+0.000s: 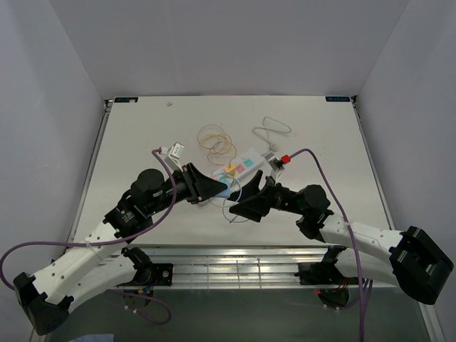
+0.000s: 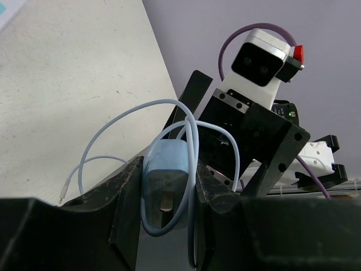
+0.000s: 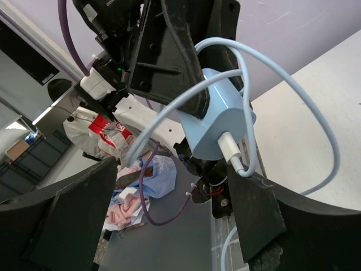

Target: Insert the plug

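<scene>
Here the left gripper (image 2: 167,195) pinches the blue charger (image 2: 164,175), cable (image 2: 113,121) looped around it; the right gripper (image 3: 169,214) faces it, spread wide; a power strip (image 1: 246,162) lies at one o'clock.

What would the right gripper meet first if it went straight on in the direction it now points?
Most likely the light blue charger, held by the left gripper, directly in front of the open right gripper. Its looped cable may touch first, because depth is unclear.
</scene>
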`<control>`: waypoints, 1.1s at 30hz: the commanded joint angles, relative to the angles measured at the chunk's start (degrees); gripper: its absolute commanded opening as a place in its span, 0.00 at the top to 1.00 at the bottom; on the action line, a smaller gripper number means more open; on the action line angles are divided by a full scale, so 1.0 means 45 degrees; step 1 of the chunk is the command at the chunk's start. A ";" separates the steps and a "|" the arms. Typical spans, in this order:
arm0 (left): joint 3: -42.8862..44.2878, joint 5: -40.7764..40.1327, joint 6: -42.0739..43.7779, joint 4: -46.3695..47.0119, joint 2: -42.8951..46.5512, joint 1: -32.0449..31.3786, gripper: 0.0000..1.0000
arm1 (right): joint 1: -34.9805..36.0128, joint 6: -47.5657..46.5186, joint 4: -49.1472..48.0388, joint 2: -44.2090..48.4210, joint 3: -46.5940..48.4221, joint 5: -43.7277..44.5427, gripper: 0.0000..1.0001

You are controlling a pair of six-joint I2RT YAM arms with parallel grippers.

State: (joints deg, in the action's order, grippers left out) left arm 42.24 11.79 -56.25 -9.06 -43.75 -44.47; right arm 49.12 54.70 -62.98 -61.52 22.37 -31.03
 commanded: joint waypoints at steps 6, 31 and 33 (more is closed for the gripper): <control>-0.0460 0.0525 -0.0489 0.1115 0.0366 0.0018 1.00 | 0.0450 -0.1392 0.0556 0.0096 0.0848 0.1798 0.28; -0.0226 0.0017 -0.0606 0.0588 0.0171 0.0018 1.00 | 0.0783 -0.5765 0.4187 0.0721 0.1727 -0.0116 0.33; -0.0246 -0.0003 -0.0644 0.0568 0.0190 0.0018 1.00 | 0.0802 -0.6119 0.4426 0.0877 0.1670 0.0116 0.29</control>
State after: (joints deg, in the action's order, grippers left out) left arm 39.90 12.71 -59.27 -6.70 -43.11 -44.38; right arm 52.07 33.19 -45.93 -59.44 27.20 -29.10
